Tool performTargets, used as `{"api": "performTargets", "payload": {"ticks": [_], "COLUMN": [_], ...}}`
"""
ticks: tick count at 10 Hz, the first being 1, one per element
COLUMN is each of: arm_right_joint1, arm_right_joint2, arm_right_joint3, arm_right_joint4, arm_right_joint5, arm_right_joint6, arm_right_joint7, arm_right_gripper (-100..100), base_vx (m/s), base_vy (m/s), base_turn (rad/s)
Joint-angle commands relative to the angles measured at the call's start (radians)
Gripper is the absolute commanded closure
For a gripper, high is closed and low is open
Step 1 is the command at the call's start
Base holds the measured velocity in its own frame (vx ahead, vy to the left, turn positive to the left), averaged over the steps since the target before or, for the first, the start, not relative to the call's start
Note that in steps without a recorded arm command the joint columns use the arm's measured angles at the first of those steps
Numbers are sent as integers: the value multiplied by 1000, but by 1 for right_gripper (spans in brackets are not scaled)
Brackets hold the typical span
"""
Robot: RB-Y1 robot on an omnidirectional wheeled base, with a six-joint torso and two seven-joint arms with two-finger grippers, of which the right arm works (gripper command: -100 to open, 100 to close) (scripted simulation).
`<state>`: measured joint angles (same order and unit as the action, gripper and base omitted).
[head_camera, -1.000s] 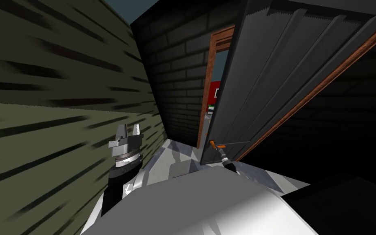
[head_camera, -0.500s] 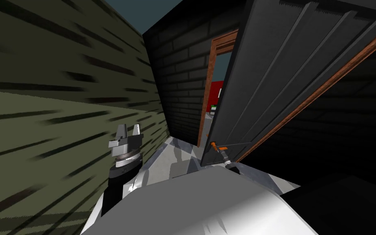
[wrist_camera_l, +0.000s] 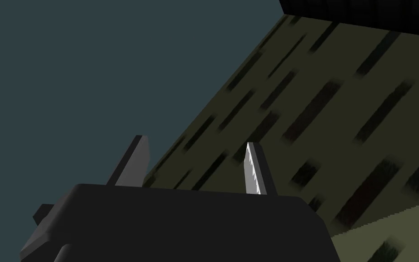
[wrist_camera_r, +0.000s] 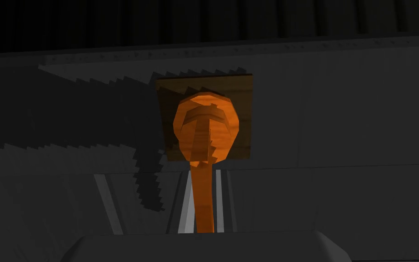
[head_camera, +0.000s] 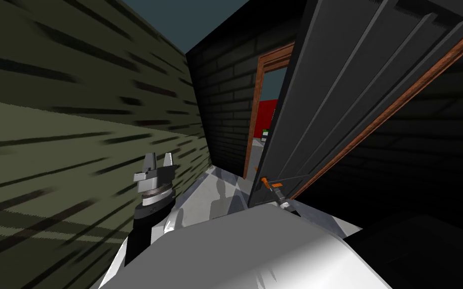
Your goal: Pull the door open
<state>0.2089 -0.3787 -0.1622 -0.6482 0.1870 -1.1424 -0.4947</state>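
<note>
Far left there's an olive-green wall with dark streaks (head_camera: 65,125). The left gripper (head_camera: 157,161) is held up just beside it, pointing upward and well apart from the door. Its two thin grey fingers (wrist_camera_l: 253,170) stand spread, roughly a third of the wrist pic apart, w/ nothing between them.

Next over is a strip of pale grey floor (head_camera: 210,193) running up to a dark brick wall (head_camera: 225,100). Set in that wall is a reddish-brown wooden door frame (head_camera: 253,115). Thru the gap you can see something bright red (head_camera: 268,113), can't tell what it is tbh.

Then the tall dark grey panelled door (head_camera: 336,100), which stands swung partway out of the frame toward the robot, so its free edge sits clear of the jamb. A brown wooden strip (head_camera: 401,98) runs along its other side, and past that it's v. dark wall.

Low on the door, near the free edge, is the orange lever handle w/ a round boss (wrist_camera_r: 205,132), mounted on a square brown backplate (wrist_camera_r: 240,91). The right gripper (wrist_camera_r: 203,182) is right on it. Its blades are closed in tight on either side of the lever's thin shaft, pressing it, w/ the boss and plate just beyond the tips. In the head view that arm reaches forward low down, right of the chest.
</note>
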Motion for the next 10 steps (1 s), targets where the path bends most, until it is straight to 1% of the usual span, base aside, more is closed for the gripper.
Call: {"api": "performTargets", "payload": {"ticks": [1,2,3,4,7,10], "arm_right_joint1": [5,0,4,5,12,20], "arm_right_joint2": [-14,-7,-12,-13,-23,-32], "arm_right_joint3": [-6,0,-1,-1,-6,-10], "arm_right_joint4": [18,17,30,32,52,71], "arm_right_joint5": [0,2,7,8,16,24], "arm_right_joint6": [-29,-19,-39,-44,-77,-110], "arm_right_joint7": [-8,-5,-10,-11,-18,-25], "arm_right_gripper": [100,100,100,100,100,100], "base_vx": [-100,-48,-140,-183,-196,-220], "base_vy": [-16,-5,-40,-65,-68,-67], "base_turn": [66,22,171,162,140,178]}}
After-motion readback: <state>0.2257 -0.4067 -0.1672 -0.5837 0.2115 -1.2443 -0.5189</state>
